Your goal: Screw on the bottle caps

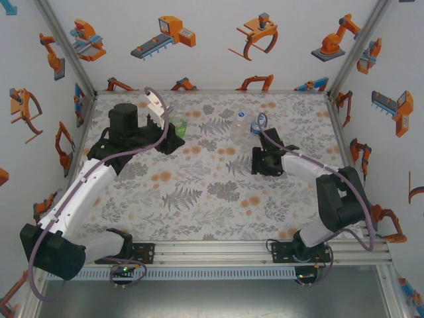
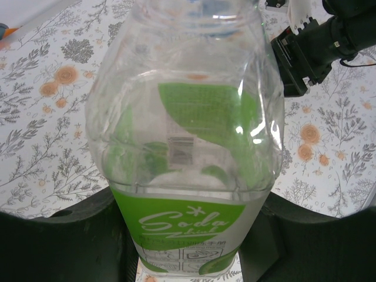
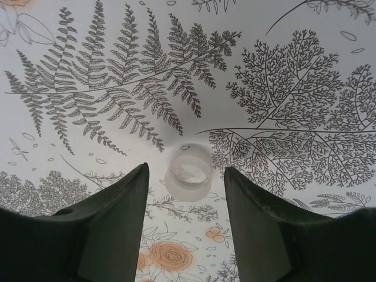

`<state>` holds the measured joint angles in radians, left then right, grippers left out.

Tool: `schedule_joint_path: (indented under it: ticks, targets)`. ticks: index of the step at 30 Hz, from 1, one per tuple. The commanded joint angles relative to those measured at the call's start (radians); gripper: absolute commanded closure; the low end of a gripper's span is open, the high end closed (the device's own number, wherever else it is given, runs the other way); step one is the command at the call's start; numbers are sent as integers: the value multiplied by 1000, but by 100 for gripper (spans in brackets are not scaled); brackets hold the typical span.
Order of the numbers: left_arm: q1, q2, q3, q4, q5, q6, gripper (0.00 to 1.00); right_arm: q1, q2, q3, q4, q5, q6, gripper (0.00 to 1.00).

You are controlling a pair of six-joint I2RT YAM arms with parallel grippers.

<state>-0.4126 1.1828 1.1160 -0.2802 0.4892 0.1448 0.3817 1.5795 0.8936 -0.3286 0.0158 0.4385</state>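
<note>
Right wrist view, nearest first: my right gripper (image 3: 187,170) stands partly open and holds nothing, its two dark fingers (image 3: 111,229) on either side of a white screw cap (image 3: 188,171). The cap lies on the fern-printed table cover (image 3: 282,76), right between the fingertips and, as far as I can see, touching neither. It is round, its axis upright, the hollow side seemingly up. I judge that a straight descent and a closing would take it.

My left gripper (image 2: 188,255) is closed on the lower body of the green soda bottle (image 2: 188,147). Its long axis runs upright across the fingers, neck toward the wrist camera. The mouth is cut off, so I cannot tell if it is bare.

In the top external view the cap's place is to the right of this bottle, so the right arm is nearer. A clear bottle (image 1: 240,119) stands between.
</note>
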Motion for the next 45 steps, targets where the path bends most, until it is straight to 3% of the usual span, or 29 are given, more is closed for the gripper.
schedule_joint_path:
  ticks: [1,45]
  targets:
    - [0,-11,7,-9,-2,16,97,-4,20,27,-26,-5,19,51]
    - [0,-5,16,-23,-20,7,96,48,-5,32,-96,14,52,64]
